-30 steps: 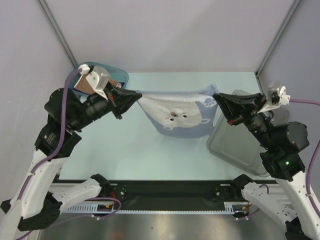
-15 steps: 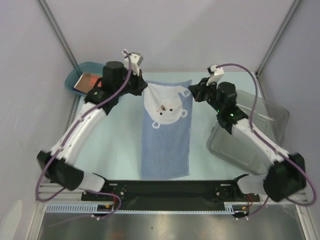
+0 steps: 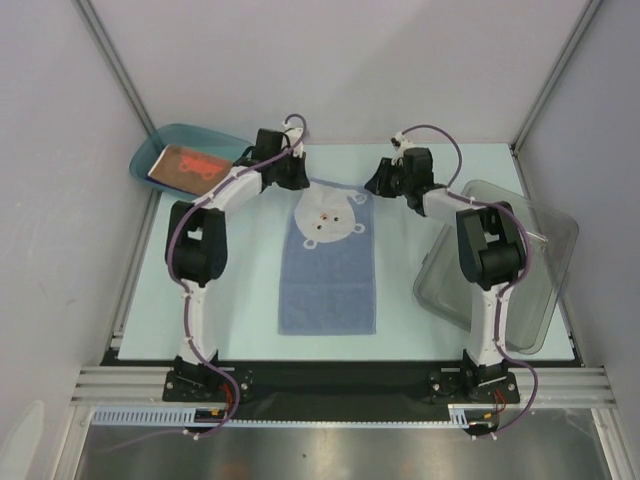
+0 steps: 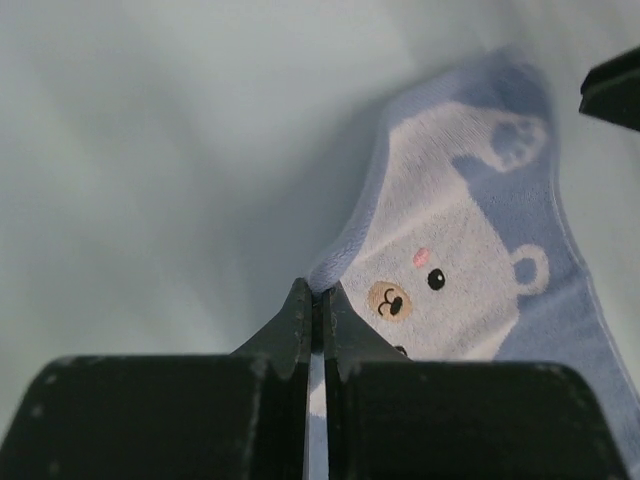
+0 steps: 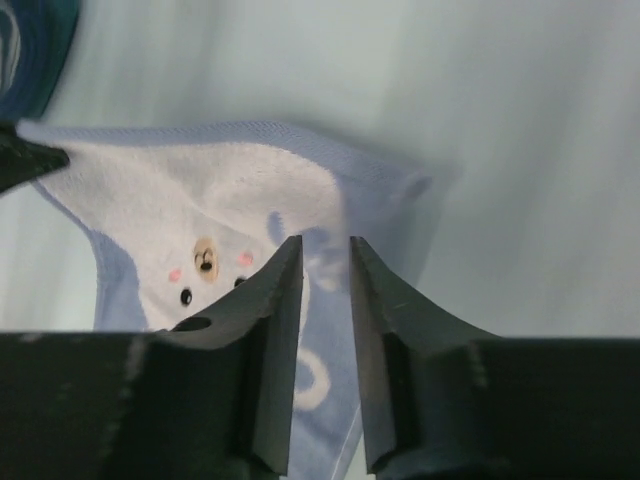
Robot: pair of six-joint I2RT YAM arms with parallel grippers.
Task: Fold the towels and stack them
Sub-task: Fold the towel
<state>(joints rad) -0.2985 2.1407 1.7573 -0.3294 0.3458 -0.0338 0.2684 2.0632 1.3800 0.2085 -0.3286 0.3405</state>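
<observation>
A light-blue towel (image 3: 328, 270) with a white bear on it lies flat and lengthwise in the middle of the table. My left gripper (image 3: 300, 182) is at its far left corner. In the left wrist view the jaws (image 4: 318, 292) are shut on the towel's edge (image 4: 450, 270). My right gripper (image 3: 371, 186) is at the far right corner. Its jaws (image 5: 326, 255) stand slightly open just above the towel (image 5: 200, 190), with no cloth pinched between them. A brown-red towel (image 3: 185, 165) lies in the teal tray.
The teal tray (image 3: 150, 150) sits at the far left corner of the table. A clear plastic bin (image 3: 520, 290) stands tilted at the right edge. Both arms stretch far out towards the back wall.
The towel, held stretched in the air a second ago, now lies flat on the table. The right gripper has opened and let go of its corner. The left stays shut.
</observation>
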